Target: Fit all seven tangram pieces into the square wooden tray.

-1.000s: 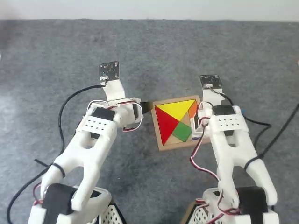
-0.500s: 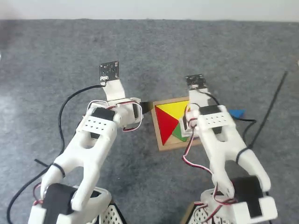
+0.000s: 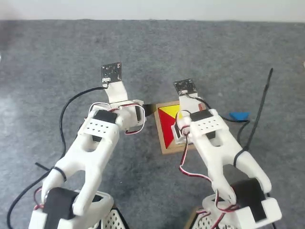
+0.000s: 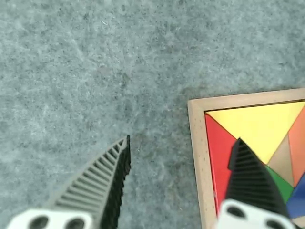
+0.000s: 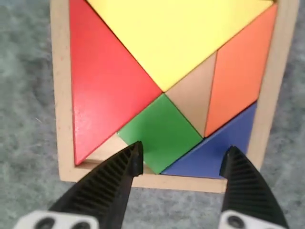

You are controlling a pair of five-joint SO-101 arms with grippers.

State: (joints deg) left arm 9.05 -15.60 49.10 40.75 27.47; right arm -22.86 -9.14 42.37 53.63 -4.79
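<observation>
The square wooden tray (image 5: 59,95) holds a red triangle (image 5: 105,86), a yellow triangle (image 5: 176,33), an orange piece (image 5: 238,71), a green square (image 5: 162,133) and a blue piece (image 5: 214,148). Bare wood shows in a small triangular gap (image 5: 190,102) at the centre and another (image 5: 107,145) beside the green square. My right gripper (image 5: 185,155) hangs open above the tray's near edge, holding nothing. My left gripper (image 4: 182,143) is open too, straddling the tray's left rim (image 4: 198,143). A small blue triangle (image 3: 239,115) lies on the cloth right of the tray.
The grey cloth (image 3: 57,57) covers the whole table. The right arm (image 3: 205,129) hides most of the tray (image 3: 161,138) in the high view. Black cables (image 3: 259,109) trail along the right side, close to the loose blue triangle.
The right arm has swung left across the tray, covering more of it and uncovering the blue triangle on the cloth. The left arm has stayed still.
</observation>
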